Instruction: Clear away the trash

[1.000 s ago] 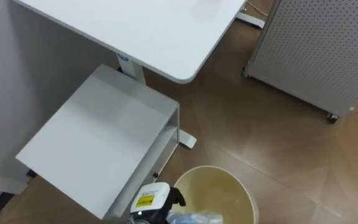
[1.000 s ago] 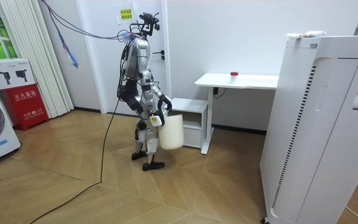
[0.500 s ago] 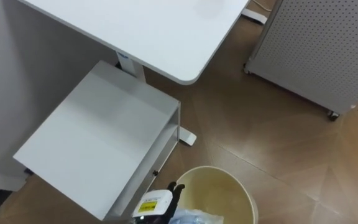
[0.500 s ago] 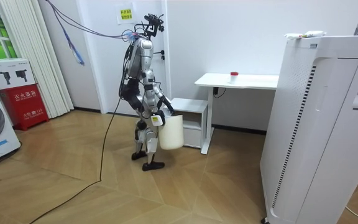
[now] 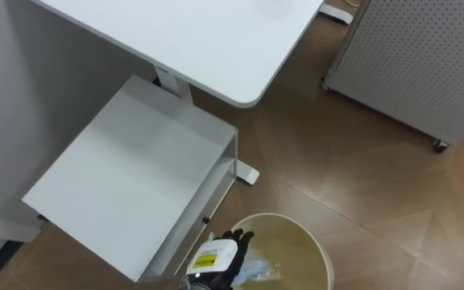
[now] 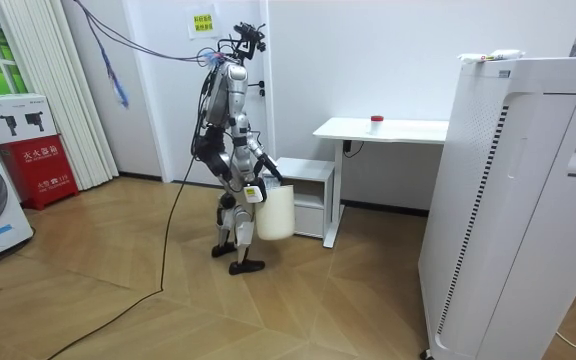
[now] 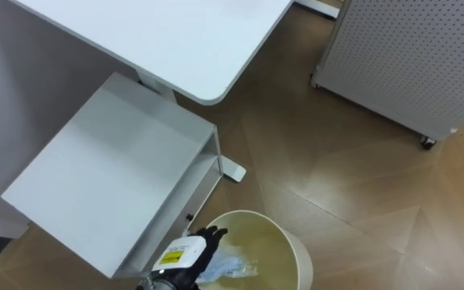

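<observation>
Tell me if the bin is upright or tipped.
Upright: the bin shows its open mouth upward, and its sides stand vertical in the room view.

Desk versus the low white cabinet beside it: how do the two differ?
The desk stands higher than the cabinet beside it. The desk's near corner is rounded; the cabinet's corners are square. The desk rests on a slim leg, while the cabinet is a boxy body with an open side. Both are white with flat tops.

One bin (image 5: 295, 235), one desk (image 5: 192, 40), one cabinet (image 5: 135, 177) (low).
</observation>
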You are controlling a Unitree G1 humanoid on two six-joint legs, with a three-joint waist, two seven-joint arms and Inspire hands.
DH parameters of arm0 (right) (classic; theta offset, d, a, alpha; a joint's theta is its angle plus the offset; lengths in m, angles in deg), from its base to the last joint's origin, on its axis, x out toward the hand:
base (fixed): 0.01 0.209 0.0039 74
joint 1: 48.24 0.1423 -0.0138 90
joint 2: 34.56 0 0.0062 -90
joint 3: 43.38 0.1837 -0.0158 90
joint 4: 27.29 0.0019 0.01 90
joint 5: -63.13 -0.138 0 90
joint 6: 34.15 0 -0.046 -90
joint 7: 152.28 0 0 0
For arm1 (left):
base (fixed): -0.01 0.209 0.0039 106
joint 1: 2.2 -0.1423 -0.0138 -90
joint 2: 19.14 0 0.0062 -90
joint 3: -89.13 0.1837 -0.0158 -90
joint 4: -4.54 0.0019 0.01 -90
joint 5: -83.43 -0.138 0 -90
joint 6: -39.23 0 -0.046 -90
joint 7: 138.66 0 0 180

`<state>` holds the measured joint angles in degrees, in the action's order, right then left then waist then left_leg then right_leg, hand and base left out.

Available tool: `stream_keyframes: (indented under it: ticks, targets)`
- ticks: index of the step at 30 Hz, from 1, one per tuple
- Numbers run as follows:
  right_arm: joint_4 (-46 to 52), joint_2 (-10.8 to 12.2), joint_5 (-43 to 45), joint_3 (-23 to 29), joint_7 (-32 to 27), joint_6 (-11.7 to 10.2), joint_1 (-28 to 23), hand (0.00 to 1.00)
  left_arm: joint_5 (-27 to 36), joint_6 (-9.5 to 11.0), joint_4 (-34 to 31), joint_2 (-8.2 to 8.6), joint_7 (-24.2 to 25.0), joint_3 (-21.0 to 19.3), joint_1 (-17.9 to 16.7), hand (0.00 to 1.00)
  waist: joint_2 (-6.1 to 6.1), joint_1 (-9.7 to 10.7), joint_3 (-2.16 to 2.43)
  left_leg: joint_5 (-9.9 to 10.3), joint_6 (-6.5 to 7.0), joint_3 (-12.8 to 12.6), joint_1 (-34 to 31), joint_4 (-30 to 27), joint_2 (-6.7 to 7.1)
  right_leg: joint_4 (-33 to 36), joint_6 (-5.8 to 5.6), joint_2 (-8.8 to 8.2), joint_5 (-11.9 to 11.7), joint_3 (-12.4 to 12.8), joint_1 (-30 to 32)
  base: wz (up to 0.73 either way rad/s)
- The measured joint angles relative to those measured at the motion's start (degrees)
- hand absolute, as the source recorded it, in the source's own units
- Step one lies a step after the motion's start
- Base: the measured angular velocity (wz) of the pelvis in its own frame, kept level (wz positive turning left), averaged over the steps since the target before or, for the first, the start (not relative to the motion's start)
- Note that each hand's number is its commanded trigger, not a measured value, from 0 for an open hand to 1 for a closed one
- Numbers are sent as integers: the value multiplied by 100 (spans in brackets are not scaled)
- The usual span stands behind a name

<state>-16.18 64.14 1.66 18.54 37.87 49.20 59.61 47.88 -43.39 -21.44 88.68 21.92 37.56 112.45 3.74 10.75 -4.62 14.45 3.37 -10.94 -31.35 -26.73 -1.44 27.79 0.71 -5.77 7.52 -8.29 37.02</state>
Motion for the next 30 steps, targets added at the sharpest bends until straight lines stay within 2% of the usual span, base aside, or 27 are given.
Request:
stream_keyframes:
  ticks: [13, 19, 21, 24, 26, 30]
  targets:
    - [203, 10, 98, -96, 6, -211, -92, 100, 62, 76, -226, 145, 13, 12, 8, 0, -15, 21, 3, -11, 10, -13, -113, -107, 10, 41, -2, -23, 1, 17, 100, 0]
    - [189, 6, 147, -65, 3, -213, -92, 100, 347, 307, -668, 39, 47, 115, -37, 0, -33, 31, 5, -31, 16, 0, -65, -84, 26, 23, -2, -23, 1, -35, 46, 1]
    - [73, 22, 270, 10, 23, -202, -103, 100, 350, 408, -766, -16, 148, 124, -95, 0, -45, 37, 4, -40, 11, 12, 138, 8, 24, -94, -10, -13, -3, -63, -172, 0]
    - [11, 18, 260, 28, 83, -199, -139, 100, 429, 430, -980, -99, 231, 106, -150, 0, -48, 43, 2, -47, 3, 35, 347, 102, 27, -217, -22, -13, -8, -98, -403, 2]
    - [-1, 20, 304, 137, 149, -181, -193, 100, 603, 434, -1356, -163, 271, 108, -236, 0, -71, 62, 6, -50, 2, 32, 534, 185, 41, -256, -41, -12, 1, -111, -584, 2]
    - [-172, -2, 478, 334, 335, -40, -214, 100, 607, 543, -1571, -234, 374, 104, -293, 0, -80, 91, 12, -62, 9, 31, 913, 378, 64, -434, -79, -2, -6, -108, -957, -1]
